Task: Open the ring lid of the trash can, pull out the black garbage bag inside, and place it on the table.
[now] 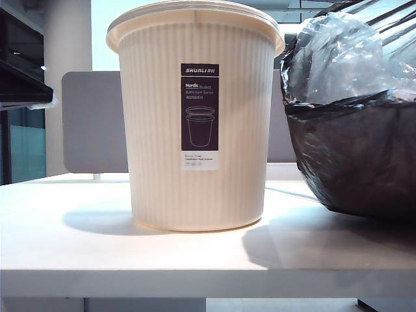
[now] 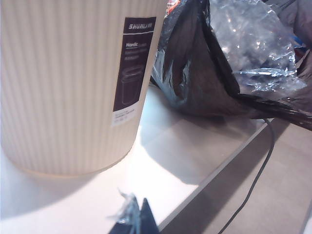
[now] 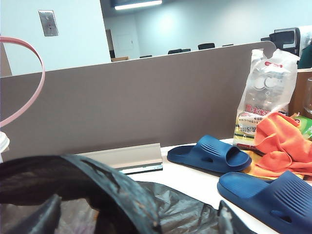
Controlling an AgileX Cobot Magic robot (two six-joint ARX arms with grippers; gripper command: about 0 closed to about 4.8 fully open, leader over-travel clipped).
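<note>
Exterior view: black garbage bag (image 1: 354,149) lies on the table (image 1: 78,253) beside the trash can (image 1: 195,123); left gripper (image 2: 139,217) closed; right gripper's state cannot be told

Plastic bucket and plastic bag on a smooth table.
Ribbed matt cream trash can (image 1: 195,123); glossy, wrinkled black garbage bag (image 1: 357,162) with clear film; smooth off-white table (image 1: 97,253).

The trash can (image 1: 196,123) stands mid-frame on the table (image 1: 78,250) in the exterior view. The garbage bag (image 1: 356,123) sits on the table at frame right, just beside it. A partition panel (image 1: 91,123) stands behind both.

Only the left gripper shows there.
</note>
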